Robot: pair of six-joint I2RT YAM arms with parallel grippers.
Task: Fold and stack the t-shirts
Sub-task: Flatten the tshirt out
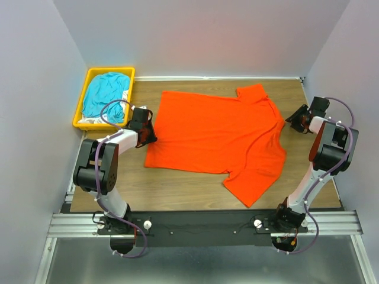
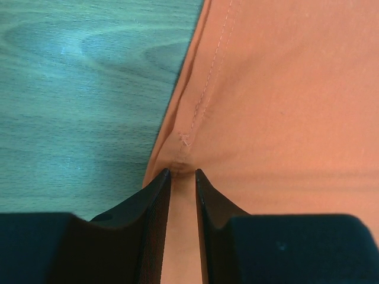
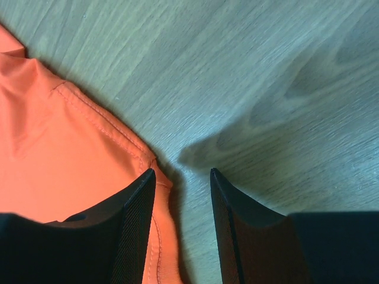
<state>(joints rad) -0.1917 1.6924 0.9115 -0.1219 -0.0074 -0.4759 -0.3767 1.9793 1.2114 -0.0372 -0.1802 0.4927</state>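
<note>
A bright orange-red t-shirt (image 1: 216, 136) lies spread flat on the wooden table (image 1: 177, 189), one sleeve toward the far edge and one toward the near edge. My left gripper (image 1: 145, 131) sits at its left hem. In the left wrist view the narrow jaws (image 2: 182, 171) stand slightly apart over the orange cloth (image 2: 284, 89), which puckers at the tips. My right gripper (image 1: 295, 121) is at the shirt's right edge. There its jaws (image 3: 182, 171) stand apart on the wood, with the stitched orange edge (image 3: 53, 148) lying just inside the left finger (image 3: 139, 207). A teal-blue t-shirt (image 1: 105, 94) is in the bin.
A yellow plastic bin (image 1: 81, 106) stands at the far left corner and holds the teal shirt over some white fabric (image 1: 125, 97). Grey walls close in the table on three sides. Bare wood shows along the near edge and right of the orange shirt (image 3: 266, 71).
</note>
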